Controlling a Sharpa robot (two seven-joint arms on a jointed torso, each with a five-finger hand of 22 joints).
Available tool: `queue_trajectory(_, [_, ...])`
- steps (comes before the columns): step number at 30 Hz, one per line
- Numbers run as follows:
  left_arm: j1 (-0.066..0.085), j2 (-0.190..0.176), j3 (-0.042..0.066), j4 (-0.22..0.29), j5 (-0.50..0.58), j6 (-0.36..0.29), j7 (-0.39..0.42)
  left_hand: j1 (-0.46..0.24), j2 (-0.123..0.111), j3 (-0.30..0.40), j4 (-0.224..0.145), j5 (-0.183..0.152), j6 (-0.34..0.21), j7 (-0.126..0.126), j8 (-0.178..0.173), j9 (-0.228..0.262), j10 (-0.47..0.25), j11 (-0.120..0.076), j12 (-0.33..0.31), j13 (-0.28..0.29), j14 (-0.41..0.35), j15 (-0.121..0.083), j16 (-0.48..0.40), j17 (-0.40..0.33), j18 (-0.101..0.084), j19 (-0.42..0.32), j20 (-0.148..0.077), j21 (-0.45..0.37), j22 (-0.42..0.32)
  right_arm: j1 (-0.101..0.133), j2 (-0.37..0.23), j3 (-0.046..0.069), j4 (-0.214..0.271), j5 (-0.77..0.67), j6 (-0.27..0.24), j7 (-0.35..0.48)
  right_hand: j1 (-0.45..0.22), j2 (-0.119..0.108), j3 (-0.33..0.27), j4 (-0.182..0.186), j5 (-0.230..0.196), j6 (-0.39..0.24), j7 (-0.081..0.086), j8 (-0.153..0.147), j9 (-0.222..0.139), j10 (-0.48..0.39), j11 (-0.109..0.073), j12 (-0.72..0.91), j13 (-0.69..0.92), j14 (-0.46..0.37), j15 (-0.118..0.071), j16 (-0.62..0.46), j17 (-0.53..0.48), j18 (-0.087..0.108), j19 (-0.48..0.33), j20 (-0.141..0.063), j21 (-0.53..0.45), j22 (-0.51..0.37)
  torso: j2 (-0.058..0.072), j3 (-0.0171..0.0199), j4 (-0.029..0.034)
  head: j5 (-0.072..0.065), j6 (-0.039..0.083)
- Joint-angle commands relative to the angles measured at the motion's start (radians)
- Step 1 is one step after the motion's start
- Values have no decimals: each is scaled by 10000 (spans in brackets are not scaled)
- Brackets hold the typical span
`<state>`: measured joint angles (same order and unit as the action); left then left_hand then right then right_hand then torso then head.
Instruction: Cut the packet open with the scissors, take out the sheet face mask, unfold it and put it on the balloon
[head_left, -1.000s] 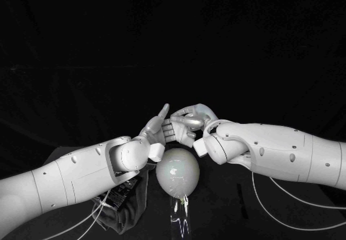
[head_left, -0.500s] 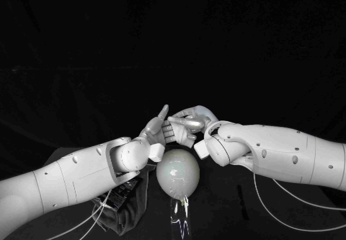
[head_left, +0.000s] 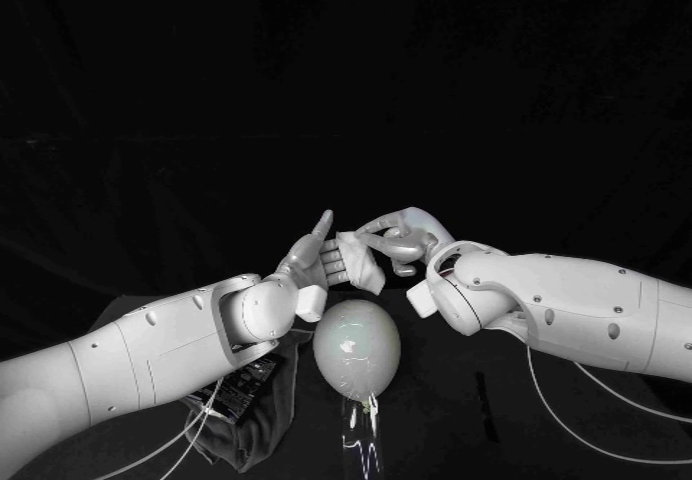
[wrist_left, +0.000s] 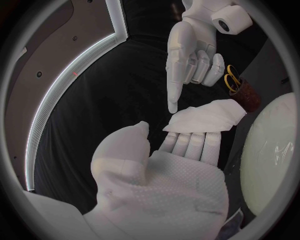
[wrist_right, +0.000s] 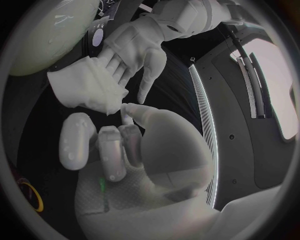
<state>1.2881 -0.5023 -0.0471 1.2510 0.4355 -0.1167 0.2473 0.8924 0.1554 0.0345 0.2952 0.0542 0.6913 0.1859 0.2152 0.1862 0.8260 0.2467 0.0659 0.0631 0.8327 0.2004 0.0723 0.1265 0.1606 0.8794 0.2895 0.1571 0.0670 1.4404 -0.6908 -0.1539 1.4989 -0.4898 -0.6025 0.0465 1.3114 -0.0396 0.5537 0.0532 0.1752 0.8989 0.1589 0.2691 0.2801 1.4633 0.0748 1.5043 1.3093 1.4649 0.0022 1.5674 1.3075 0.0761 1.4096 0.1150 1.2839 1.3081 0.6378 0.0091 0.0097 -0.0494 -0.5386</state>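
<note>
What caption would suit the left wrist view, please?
Folded white sheet face mask on the left hand's fingers; the right hand points at its edge.

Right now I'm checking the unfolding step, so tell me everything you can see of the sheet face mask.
The sheet face mask is a white, soft, cloth-like wad, folded into a crumpled rough rectangle. It lies across the outstretched fingers of the left robot hand, close to the balloon. The right robot hand reaches one fingertip to its edge; whether it pinches it cannot be told.
</note>
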Motion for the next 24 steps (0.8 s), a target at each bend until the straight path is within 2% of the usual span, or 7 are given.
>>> queue_trajectory(1, [0, 30, 15, -23, 118, 168, 166, 5, 101, -69, 2, -34, 84, 1080, 44, 3, 68, -31, 31, 14, 72, 29, 36, 2, 156, -62, 6, -38, -5, -2, -128, 4, 92, -1649, 373, 345, 119, -52, 367, -241, 476, 39, 93, -111, -50, 652, 61, 73, 2060, 1059, 115, 34, 2633, -133, 93, 8, 106, 1739, 0, 3, -2, 10, -10])
queue_trajectory(3, [-5, 25, 15, -34, 122, 194, 162, 9, 107, -71, 1, -34, 91, 1079, 47, 5, 70, -31, 32, 14, 74, 28, 37, 2, 157, -60, 6, -38, -5, -2, -211, 4, 144, -2051, 370, 337, 73, -144, 875, -577, 794, 154, 132, -234, -108, 715, 98, 163, 2148, 1059, 151, 34, 2633, -161, 162, 45, 261, 1814, 0, 4, 3, 6, -11])
queue_trajectory(7, [-9, 14, 15, -32, 125, 226, 152, 71, 145, -107, -5, -33, 172, 1077, 86, 20, 106, -39, 44, 18, 108, 19, 48, 6, 163, -40, 6, -42, -6, -23, -280, 3, 192, -2798, 317, 301, -9, -207, 1099, -775, 771, 244, 134, -296, -131, 756, 106, 218, 2200, 1059, 152, 34, 2633, -182, 222, 56, 389, 1861, 3, 6, 2, 15, -12])
queue_trajectory(8, [-10, 12, 15, -28, 125, 233, 150, 73, 145, -108, -5, -33, 172, 1076, 87, 20, 107, -39, 44, 18, 109, 19, 48, 6, 164, -40, 6, -42, -6, -34, -282, 3, 200, -2965, 304, 290, -24, -224, 1116, -809, 725, 268, 127, -299, -131, 770, 105, 237, 2218, 1059, 155, 34, 2633, -185, 233, 55, 411, 1868, 5, 7, 0, 19, -12])
queue_trajectory(10, [-11, 5, 15, -18, 121, 255, 147, 105, 149, -132, -6, -34, 191, 1076, 99, 22, 120, -41, 47, 19, 121, 19, 51, 6, 156, -61, 9, -61, -13, -65, -263, 3, 211, -3416, 271, 248, -132, -305, 1171, -1008, 325, 422, 102, -315, -124, 851, 82, 347, 2320, 1059, 138, 34, 2633, -215, 312, 55, 562, 1910, 8, 8, 3, 21, -14])
queue_trajectory(14, [-12, -1, 15, 5, 108, 293, 142, 151, 150, -165, -7, -34, 207, 1075, 111, 22, 129, -41, 45, 17, 128, 21, 50, 5, 149, -91, 10, -87, -20, -117, -167, 3, 191, -4143, 219, 132, -200, -316, 1183, -1121, 19, 471, 93, -358, -129, 897, 75, 409, 2378, 1059, 133, 34, 2633, -233, 358, 50, 652, 1934, 8, 8, 6, 19, -42])
queue_trajectory(24, [-12, -19, 15, 56, 31, 340, 162, 255, 184, -254, -3, -33, 224, 1077, 131, 15, 136, -37, 34, 13, 126, 32, 34, -3, 123, -257, 15, -178, -36, -212, 35, 3, 92, -5043, -86, -840, -400, -401, 1088, -1178, -328, 507, 95, -440, -144, 900, 81, 411, 2382, 1059, 138, 34, 2633, -243, 382, 55, 697, 1941, 3, -7, 15, 5, -100])
